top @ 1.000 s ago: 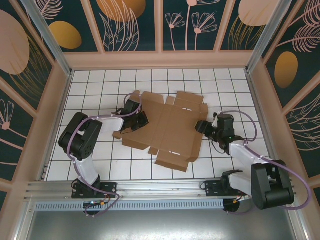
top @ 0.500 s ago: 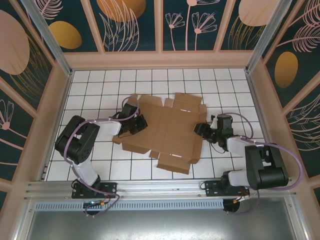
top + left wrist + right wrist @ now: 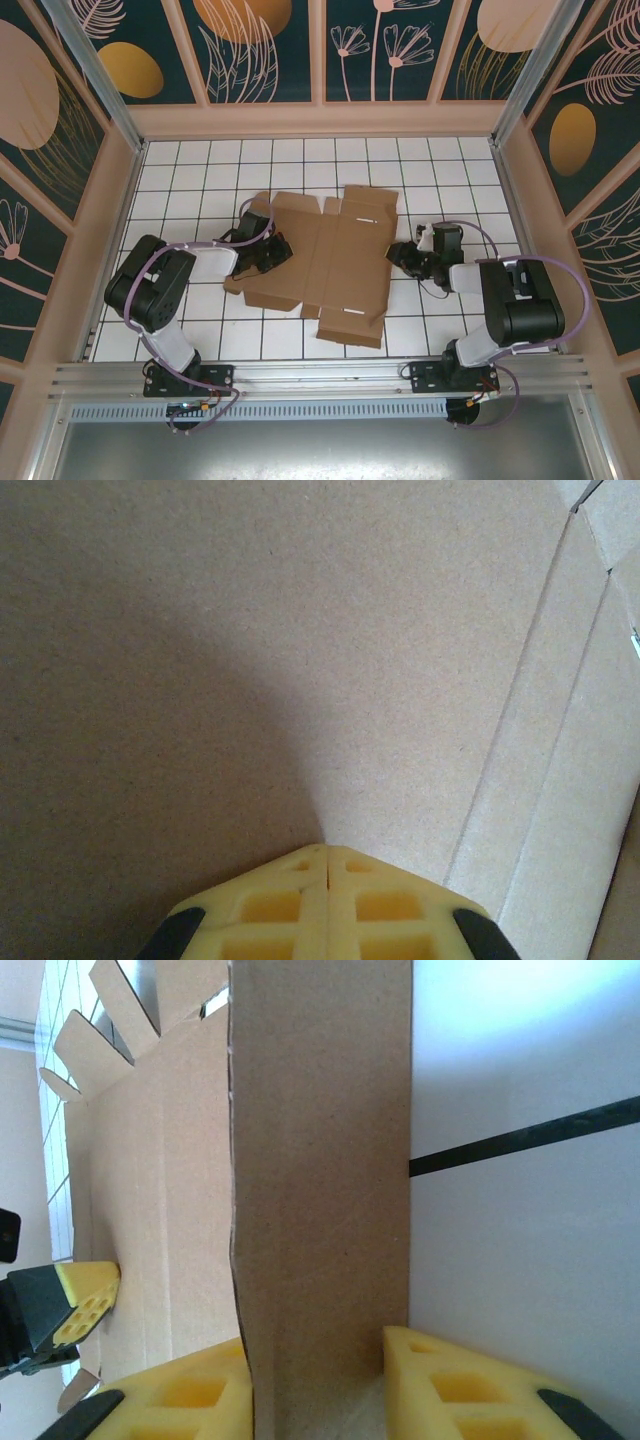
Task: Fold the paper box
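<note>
The paper box (image 3: 335,262) lies mostly flat on the white tiles as plain brown cardboard with flaps and creases. Its right side flap (image 3: 320,1160) stands raised. My right gripper (image 3: 405,256) sits at that edge, and in the right wrist view (image 3: 315,1345) its yellow fingers (image 3: 440,1375) straddle the flap, still part open. My left gripper (image 3: 278,250) rests on the box's left panel (image 3: 300,630). In the left wrist view (image 3: 325,848) it is shut, tips pressed together against the cardboard. The same left gripper (image 3: 85,1295) appears across the box in the right wrist view.
Pink and patterned walls (image 3: 320,120) enclose the tiled floor (image 3: 200,170). An aluminium rail (image 3: 320,375) carrying both arm bases runs along the near edge. Bare tiles surround the box, widest toward the left and right.
The right side flap went from lying flat to standing up as my right gripper moved left. The box shifted slightly left. My left gripper stayed pressed on the left panel.
</note>
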Controlling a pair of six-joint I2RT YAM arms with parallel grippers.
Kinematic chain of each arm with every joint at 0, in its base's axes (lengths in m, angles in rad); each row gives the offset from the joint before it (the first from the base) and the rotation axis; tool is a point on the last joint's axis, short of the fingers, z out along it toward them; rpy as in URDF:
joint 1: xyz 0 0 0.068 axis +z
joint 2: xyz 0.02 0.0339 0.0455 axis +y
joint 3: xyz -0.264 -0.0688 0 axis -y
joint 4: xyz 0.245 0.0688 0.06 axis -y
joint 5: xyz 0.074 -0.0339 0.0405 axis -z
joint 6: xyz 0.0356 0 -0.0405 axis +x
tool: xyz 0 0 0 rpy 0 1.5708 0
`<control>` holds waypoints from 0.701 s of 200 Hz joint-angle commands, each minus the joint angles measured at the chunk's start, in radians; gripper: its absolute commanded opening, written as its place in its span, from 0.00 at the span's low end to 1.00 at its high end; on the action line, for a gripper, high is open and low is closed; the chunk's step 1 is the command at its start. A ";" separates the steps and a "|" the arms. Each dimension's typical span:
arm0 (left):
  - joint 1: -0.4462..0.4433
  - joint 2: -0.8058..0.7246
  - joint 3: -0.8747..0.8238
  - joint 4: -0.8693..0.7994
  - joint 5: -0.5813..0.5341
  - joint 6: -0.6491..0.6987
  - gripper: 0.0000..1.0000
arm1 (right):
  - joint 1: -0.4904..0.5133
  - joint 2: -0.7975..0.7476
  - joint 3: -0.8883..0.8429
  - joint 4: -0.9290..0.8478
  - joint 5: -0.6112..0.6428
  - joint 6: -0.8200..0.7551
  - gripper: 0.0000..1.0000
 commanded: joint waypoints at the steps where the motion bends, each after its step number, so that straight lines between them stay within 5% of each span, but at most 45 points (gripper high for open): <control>1: -0.013 0.009 -0.038 -0.087 0.042 -0.011 0.00 | 0.032 0.024 0.014 -0.131 0.019 -0.019 0.32; 15: -0.013 -0.001 -0.038 -0.098 0.038 -0.006 0.00 | 0.043 0.010 0.045 -0.213 0.091 -0.049 0.41; 41: -0.014 -0.014 -0.042 -0.119 0.028 0.007 0.00 | 0.079 -0.009 0.084 -0.343 0.221 -0.088 0.42; 88: -0.003 -0.010 -0.083 -0.093 0.030 0.000 0.00 | 0.073 0.023 0.028 -0.325 0.190 -0.041 0.35; 140: 0.006 -0.003 -0.108 -0.056 0.045 -0.011 0.00 | -0.004 -0.009 -0.019 -0.243 0.031 -0.005 0.14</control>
